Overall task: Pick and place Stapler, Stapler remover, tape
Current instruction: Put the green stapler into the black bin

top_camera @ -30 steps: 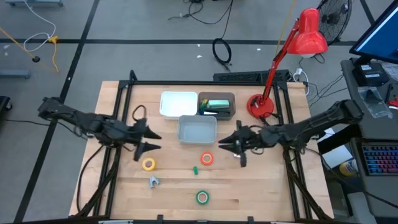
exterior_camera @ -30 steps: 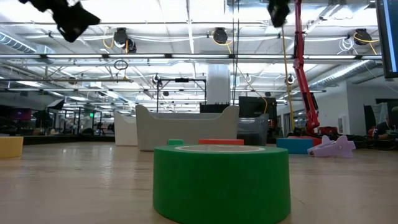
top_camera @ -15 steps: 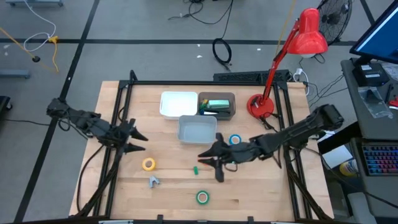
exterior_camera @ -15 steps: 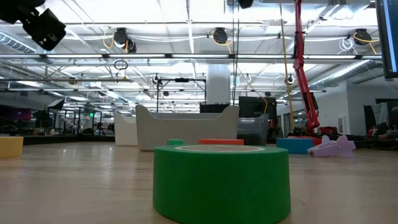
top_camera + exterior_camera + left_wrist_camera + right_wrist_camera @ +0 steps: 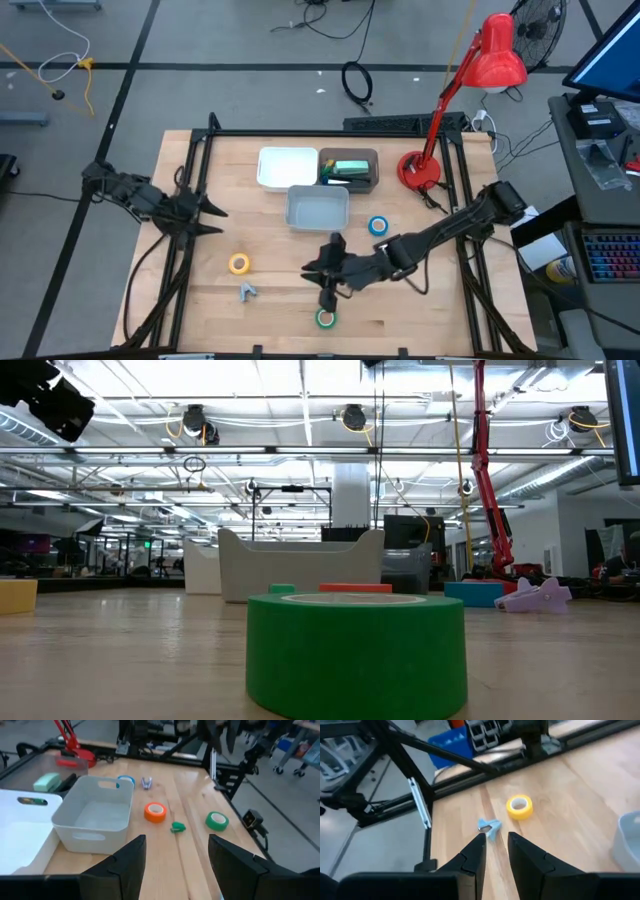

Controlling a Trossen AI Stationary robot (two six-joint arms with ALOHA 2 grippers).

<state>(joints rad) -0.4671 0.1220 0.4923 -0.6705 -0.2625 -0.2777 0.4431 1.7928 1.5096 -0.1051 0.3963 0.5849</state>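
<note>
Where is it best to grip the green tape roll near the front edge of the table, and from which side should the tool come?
The green tape lies flat, its open centre facing up. Come from straight above and pinch one wall of the ring, one finger in the hole and one outside. The right tool hangs beside it, fingers slightly apart; the orange tape and green bit are well clear.

Green tape point(image 5: 326, 318), yellow tape point(image 5: 238, 264), blue tape point(image 5: 378, 225), red lamp point(image 5: 497, 50).

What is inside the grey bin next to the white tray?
The grey bin looks empty in the high and left wrist views; only its bare floor shows. The near wall hides a strip of floor in the left wrist view.
</note>
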